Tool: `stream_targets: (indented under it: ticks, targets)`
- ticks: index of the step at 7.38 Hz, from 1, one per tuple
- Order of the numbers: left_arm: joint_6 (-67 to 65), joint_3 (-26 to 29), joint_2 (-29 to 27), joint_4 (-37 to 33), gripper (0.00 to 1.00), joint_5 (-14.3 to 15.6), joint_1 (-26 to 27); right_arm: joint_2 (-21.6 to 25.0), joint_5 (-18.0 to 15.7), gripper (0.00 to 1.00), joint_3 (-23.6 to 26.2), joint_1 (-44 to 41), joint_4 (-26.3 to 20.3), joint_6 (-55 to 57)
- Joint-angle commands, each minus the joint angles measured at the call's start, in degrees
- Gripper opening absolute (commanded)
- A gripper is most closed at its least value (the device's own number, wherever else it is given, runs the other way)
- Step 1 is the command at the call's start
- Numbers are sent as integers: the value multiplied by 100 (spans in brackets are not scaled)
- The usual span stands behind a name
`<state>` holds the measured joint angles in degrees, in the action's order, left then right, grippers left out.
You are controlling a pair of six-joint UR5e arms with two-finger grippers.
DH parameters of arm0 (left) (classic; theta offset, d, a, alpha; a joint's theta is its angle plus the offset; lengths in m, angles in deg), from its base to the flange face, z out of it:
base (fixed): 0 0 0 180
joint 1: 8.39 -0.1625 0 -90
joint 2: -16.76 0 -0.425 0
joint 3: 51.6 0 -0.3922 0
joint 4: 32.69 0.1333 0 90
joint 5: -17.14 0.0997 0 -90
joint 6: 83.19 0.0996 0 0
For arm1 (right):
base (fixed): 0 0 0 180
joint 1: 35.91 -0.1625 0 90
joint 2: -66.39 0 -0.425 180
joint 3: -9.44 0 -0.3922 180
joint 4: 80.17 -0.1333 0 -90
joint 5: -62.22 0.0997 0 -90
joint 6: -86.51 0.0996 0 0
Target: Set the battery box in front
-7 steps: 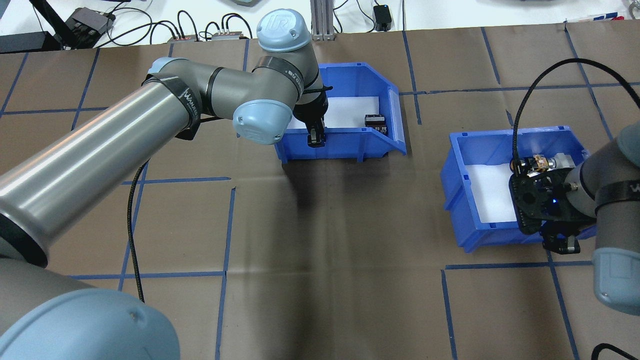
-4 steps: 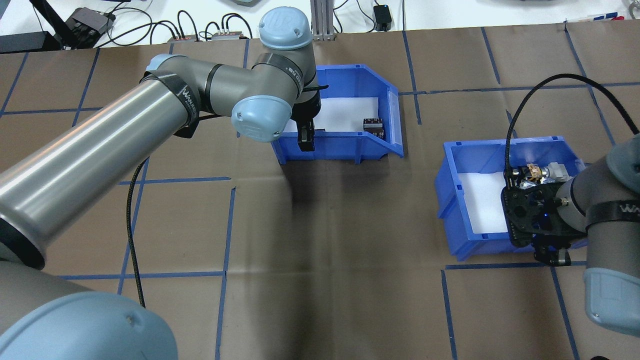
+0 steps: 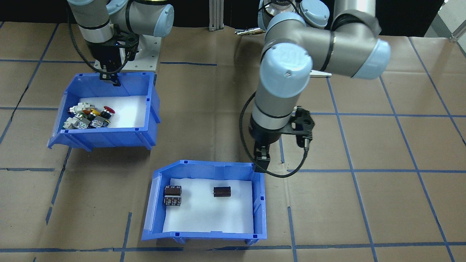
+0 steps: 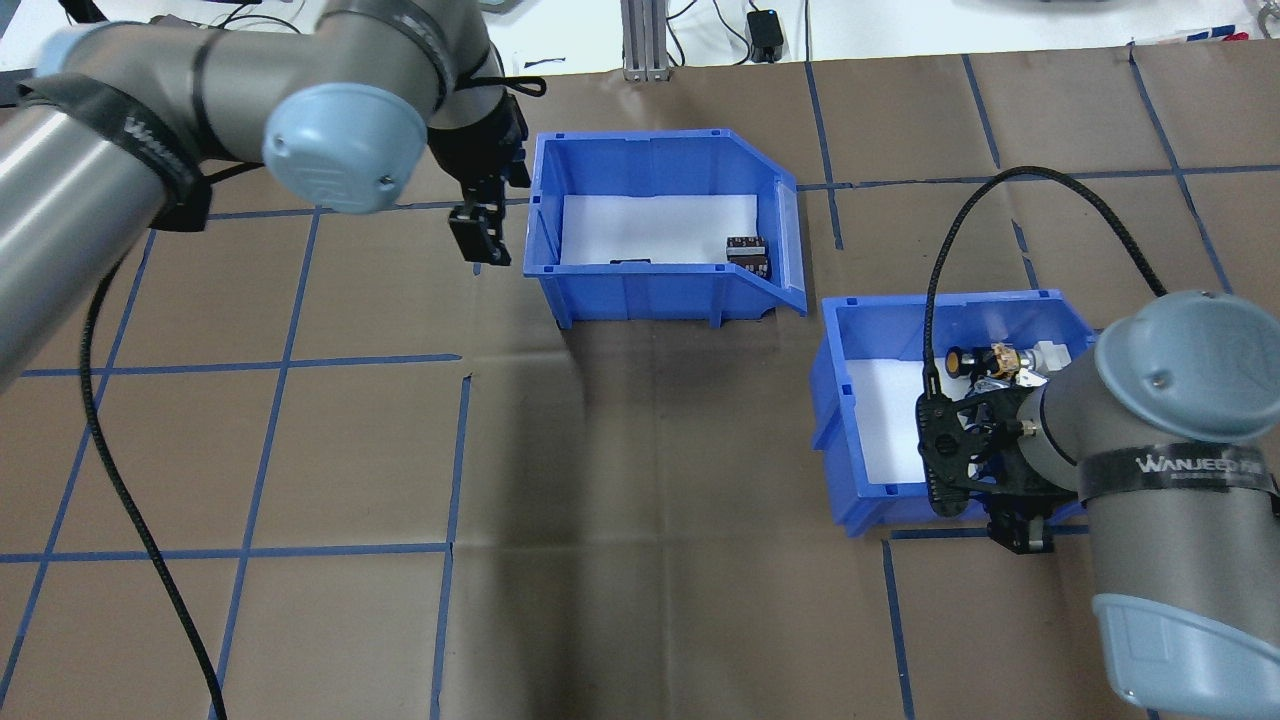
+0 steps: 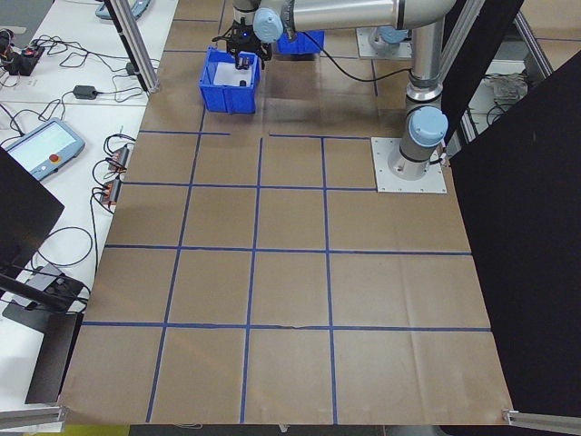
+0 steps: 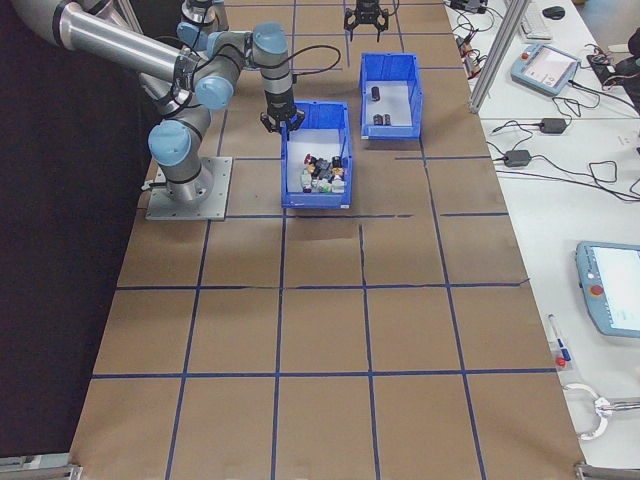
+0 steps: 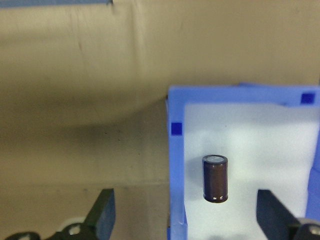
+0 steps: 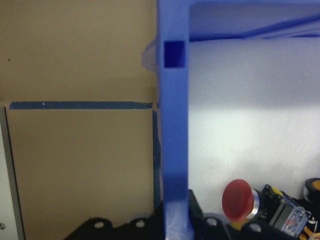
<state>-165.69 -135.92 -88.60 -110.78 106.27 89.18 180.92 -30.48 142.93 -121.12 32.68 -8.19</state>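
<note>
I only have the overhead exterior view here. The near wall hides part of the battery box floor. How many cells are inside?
Observer: The battery box holds three cylinders: two side by side near the sloped end, and one lying alone.
Operator: Is the left tool open?
Observer: Yes. In the left wrist view the left tool is spread wide and holds nothing.
Operator: And the right tool, hidden under its wrist?
Observer: The right tool is closed on the switch bin, with the bin's wall between its fingers.
</note>
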Motion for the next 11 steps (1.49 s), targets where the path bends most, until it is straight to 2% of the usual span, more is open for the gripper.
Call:
stream_targets:
  ticks: [1, 2, 3, 5, 6, 7, 9, 11]
  targets:
    - [2755, 362, 479, -1304, 99, 8, -457, -18, -2, 0, 1, -643, 18, 739]
    - [4297, 642, 542, -2340, 99, 95, -458, -105, -11, 0, -25, -942, 35, 1056]
    - [5426, 854, 638, -2428, 99, 305, -458, -271, -11, 0, -34, -1310, 331, 1407]
    - [7142, 890, 814, -2430, 99, 298, -458, -868, -229, 0, -61, -2276, 972, 2241]
    - [7560, 882, 919, -2412, 99, 237, -458, -1175, -535, 0, -69, -2716, 1185, 2663]
    - [7591, 847, 990, -2386, 99, 245, -458, -1448, -625, 0, -200, -3103, 1413, 2998]
    - [7644, 759, 1034, -2063, 99, 507, -476, -2028, -679, 0, -604, -3676, 1424, 3596]
    - [8018, 776, 921, -1474, 99, 526, -467, -2259, -705, 0, -649, -3827, 1652, 3835]
